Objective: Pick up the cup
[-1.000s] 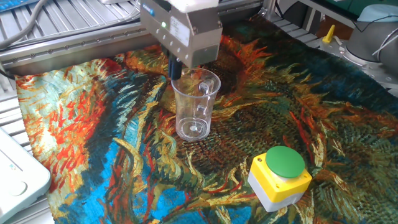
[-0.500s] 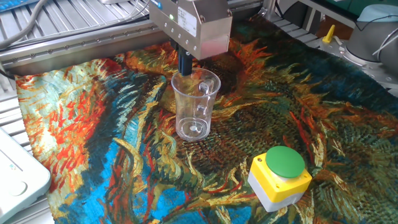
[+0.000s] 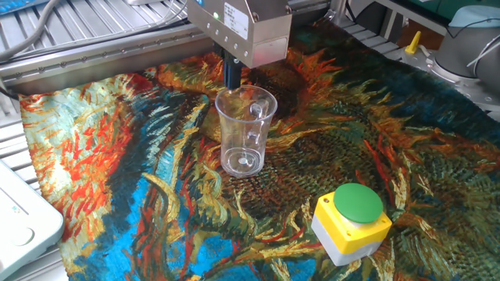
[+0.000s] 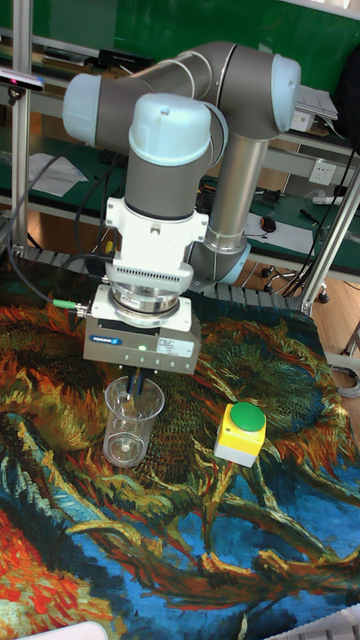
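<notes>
The cup (image 3: pixel 244 131) is clear plastic and stands upright on the painted cloth; it also shows in the tall fixed view (image 4: pixel 131 421). My gripper (image 3: pixel 232 76) hangs just over the cup's far rim, its grey body right above. Only one dark finger shape (image 3: pixel 232 72) shows below the body, at the rim's back edge. In the tall fixed view the gripper (image 4: pixel 135 384) dips to the cup's mouth. The gap between the fingers is hidden. Nothing is lifted.
A yellow box with a green button (image 3: pixel 352 221) sits to the front right of the cup. The painted cloth (image 3: pixel 117 179) covers the table. A white device (image 3: pixel 19 222) lies at the left edge. Metal rails (image 3: pixel 94 31) run along the back.
The gripper has shifted to the right and a little back, from the cup's left rear to its far rim. The cup stands where it was.
</notes>
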`<action>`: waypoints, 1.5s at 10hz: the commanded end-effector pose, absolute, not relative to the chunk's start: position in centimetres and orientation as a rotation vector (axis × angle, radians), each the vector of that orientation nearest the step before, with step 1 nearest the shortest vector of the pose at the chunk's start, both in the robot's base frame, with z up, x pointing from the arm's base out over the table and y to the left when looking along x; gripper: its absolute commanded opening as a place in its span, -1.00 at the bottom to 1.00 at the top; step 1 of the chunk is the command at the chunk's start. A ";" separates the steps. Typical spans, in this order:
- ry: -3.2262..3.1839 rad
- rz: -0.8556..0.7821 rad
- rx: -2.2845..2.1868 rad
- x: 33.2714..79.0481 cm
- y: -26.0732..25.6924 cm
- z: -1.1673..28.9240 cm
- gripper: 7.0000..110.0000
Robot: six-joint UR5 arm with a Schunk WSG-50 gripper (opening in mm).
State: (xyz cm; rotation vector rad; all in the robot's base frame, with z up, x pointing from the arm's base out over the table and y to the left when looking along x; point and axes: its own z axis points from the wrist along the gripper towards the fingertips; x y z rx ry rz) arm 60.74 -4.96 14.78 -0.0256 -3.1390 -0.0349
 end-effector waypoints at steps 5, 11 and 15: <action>-3.104 -0.055 0.047 59.6 -5.3 14.6 -0.71; -3.080 -0.104 0.044 59.2 -4.2 14.9 0.15; -3.065 -0.062 0.040 59.0 -4.5 14.8 0.57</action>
